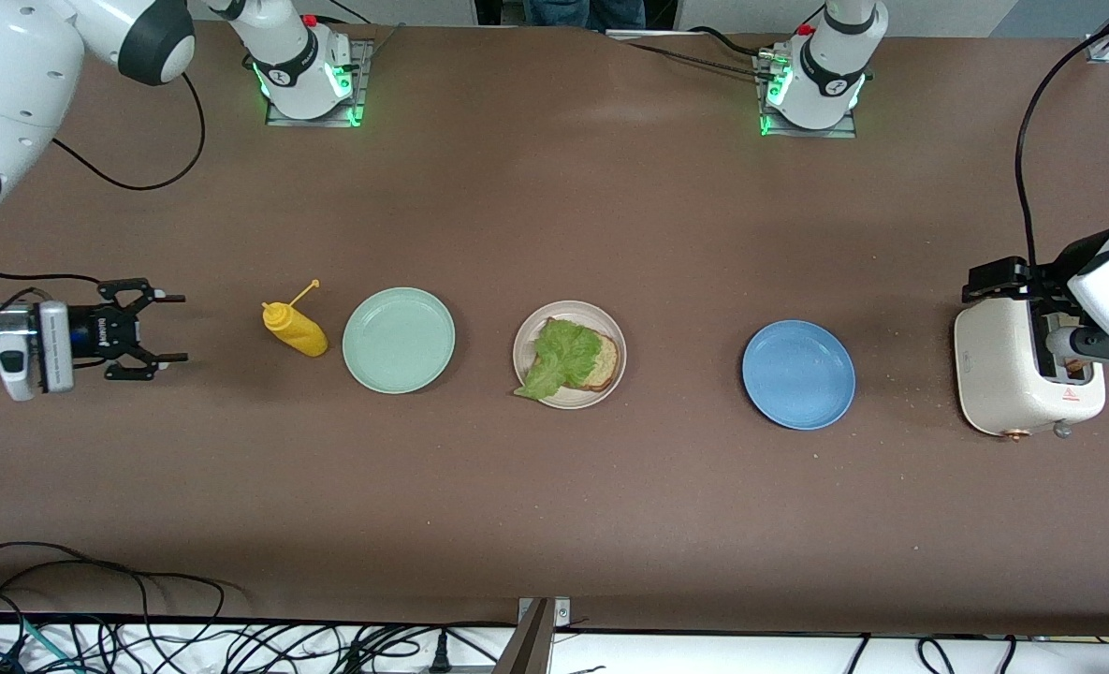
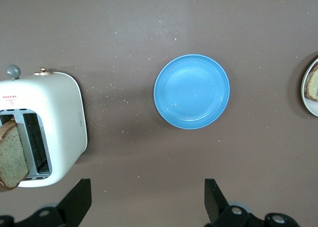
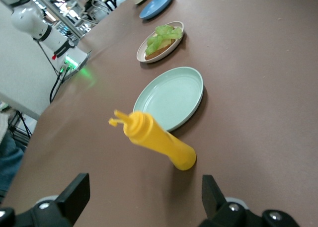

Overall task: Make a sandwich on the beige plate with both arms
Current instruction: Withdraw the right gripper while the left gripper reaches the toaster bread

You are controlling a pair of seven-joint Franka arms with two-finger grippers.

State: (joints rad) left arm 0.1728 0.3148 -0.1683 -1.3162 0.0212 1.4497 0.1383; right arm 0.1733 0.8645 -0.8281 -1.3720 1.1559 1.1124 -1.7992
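Sitting mid-surface with bare room all round, the beige plate carries bread and lettuce, well apart from the right gripper and left gripper, both fingers wide open, empty.

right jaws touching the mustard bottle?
Apart. The front view shows bare table between the right gripper, open, and the yellow mustard bottle; the right wrist view shows the bottle standing clear ahead of the jaws.
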